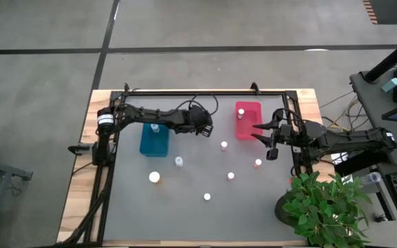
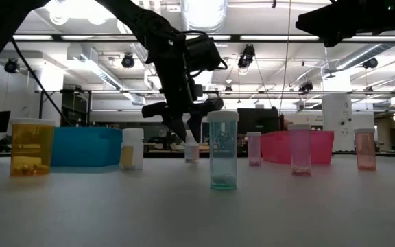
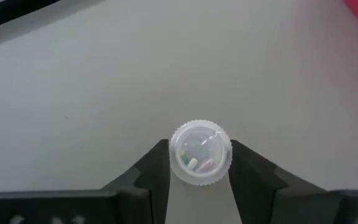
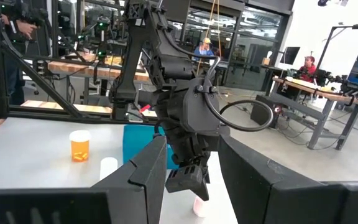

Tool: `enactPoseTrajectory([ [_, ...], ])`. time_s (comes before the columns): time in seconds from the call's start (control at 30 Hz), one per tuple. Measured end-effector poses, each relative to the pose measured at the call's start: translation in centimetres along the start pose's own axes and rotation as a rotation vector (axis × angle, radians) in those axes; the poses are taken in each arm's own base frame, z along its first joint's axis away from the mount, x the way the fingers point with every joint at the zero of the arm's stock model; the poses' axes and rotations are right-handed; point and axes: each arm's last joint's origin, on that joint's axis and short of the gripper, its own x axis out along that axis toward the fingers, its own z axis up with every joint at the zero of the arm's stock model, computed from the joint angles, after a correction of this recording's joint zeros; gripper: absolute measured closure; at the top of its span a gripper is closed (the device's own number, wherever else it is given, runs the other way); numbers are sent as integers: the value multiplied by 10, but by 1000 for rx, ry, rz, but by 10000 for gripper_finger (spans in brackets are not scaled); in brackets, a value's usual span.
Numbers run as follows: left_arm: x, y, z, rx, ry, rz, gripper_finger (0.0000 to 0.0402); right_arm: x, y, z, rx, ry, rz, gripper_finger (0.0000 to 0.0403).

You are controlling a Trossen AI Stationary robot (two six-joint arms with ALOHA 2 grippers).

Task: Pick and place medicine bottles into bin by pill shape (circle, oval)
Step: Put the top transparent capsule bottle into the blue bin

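My left gripper (image 1: 203, 128) stands between the blue bin (image 1: 154, 141) and the red bin (image 1: 248, 122), pointing down, shut on a small medicine bottle (image 3: 201, 152) with a clear round cap and pills showing inside. My right gripper (image 1: 260, 131) is open and empty, raised beside the red bin's near right side. Other bottles stand upright on the grey table: an orange one (image 1: 154, 177), a bluish one (image 1: 178, 162), and several small ones (image 1: 224, 145) (image 1: 231, 176) (image 1: 258, 163) (image 1: 207, 197). One bottle (image 1: 155, 128) stands in the blue bin and one (image 1: 241, 111) in the red bin. My left gripper pinches the bottle's round cap (image 3: 174, 155) between its two fingers, one on each side. The fingers (image 2: 182, 130) come from above, pointing down. The bottle (image 2: 192, 149) is upright below them, its base at about table level; I cannot tell whether it is lifted.
The table's black frame (image 1: 205, 93) runs along the far edge and both sides. A green plant (image 1: 326, 207) stands at the near right corner. Open grey table lies toward the near edge.
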Motion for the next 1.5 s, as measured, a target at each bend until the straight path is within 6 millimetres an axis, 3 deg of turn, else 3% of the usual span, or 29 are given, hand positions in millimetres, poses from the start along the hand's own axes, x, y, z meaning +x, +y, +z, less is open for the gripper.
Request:
enactPoseTrajectory([
  [0.2,-8,-3,1,13,-12,-17,277,0,0,0,0,0,0,268],
  [0.43,-38,-10,8,50,-61,-75,282,0,0,0,0,5,0,268],
  [0.63,-90,-5,10,118,-89,-132,282,1,1,-2,-11,24,4,268],
  [0.87,-161,21,-4,208,-69,-141,282,1,1,-2,-11,25,4,268],
  [1.03,-188,44,-19,171,-62,-103,276,1,1,-2,-11,24,3,268],
  [1.2,-191,69,-38,93,1,-25,274,1,1,-3,-11,25,3,268],
  [1.5,-164,94,-70,22,69,84,272,1,1,-3,-11,25,4,268],
])
